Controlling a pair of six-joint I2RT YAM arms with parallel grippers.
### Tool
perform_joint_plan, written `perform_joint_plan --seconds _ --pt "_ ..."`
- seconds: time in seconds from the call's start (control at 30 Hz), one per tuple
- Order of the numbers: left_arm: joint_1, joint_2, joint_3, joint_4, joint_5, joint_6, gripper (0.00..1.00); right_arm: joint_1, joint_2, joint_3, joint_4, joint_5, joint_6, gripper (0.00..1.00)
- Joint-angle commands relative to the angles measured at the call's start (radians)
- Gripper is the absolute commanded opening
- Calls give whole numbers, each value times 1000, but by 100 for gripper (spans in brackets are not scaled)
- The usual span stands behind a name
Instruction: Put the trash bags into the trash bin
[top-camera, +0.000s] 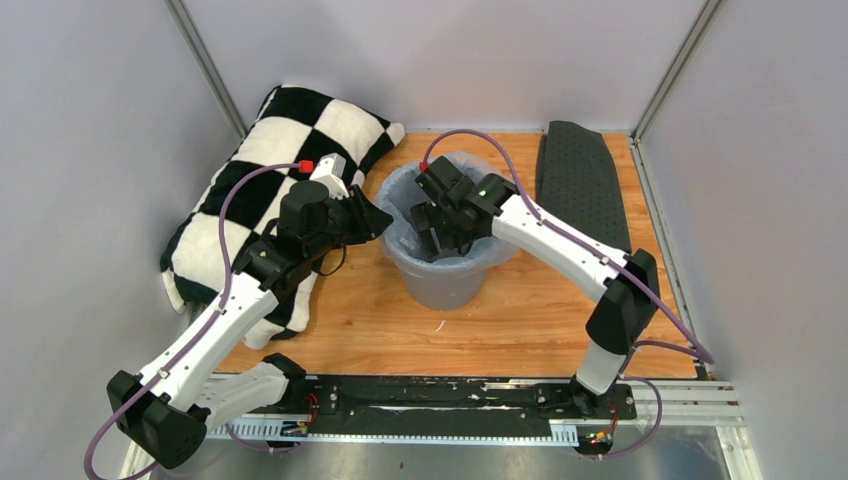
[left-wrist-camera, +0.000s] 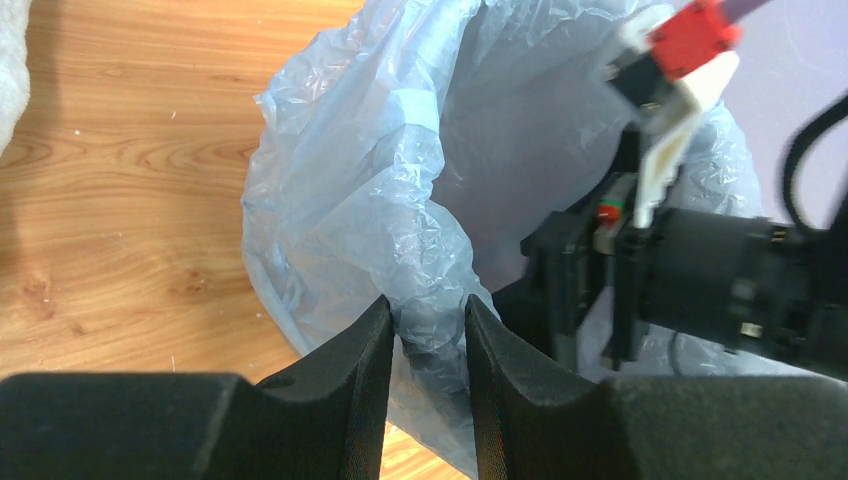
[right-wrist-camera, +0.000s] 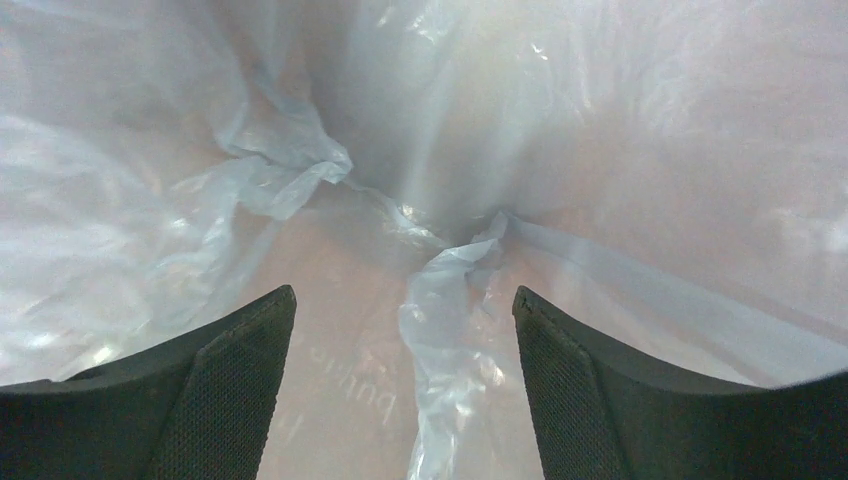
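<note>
The light grey trash bin (top-camera: 445, 282) stands mid-table, lined with the pale blue-grey trash bag (top-camera: 472, 166), whose crinkled edge drapes over the rim. My left gripper (top-camera: 384, 222) is at the bin's left rim. In the left wrist view it (left-wrist-camera: 430, 318) is shut on a bunched fold of the bag (left-wrist-camera: 370, 180). My right gripper (top-camera: 440, 238) reaches down inside the bin. In the right wrist view it (right-wrist-camera: 403, 300) is open and empty, with a twisted fold of the bag (right-wrist-camera: 445, 320) lying between the fingers without touching them.
A black-and-white checkered pillow (top-camera: 270, 170) lies at the left, under my left arm. A dark grey dotted cloth (top-camera: 582, 180) lies at the back right. The wooden tabletop (top-camera: 520, 320) shows in front of the bin. The right arm's wrist (left-wrist-camera: 700, 270) is close to my left gripper.
</note>
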Motion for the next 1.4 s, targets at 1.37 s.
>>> perform_joint_plan --seconds 1.37 --pt "-6 16 40 -85 -31 45 33 -763 -964 -926 640 -462 433 56"
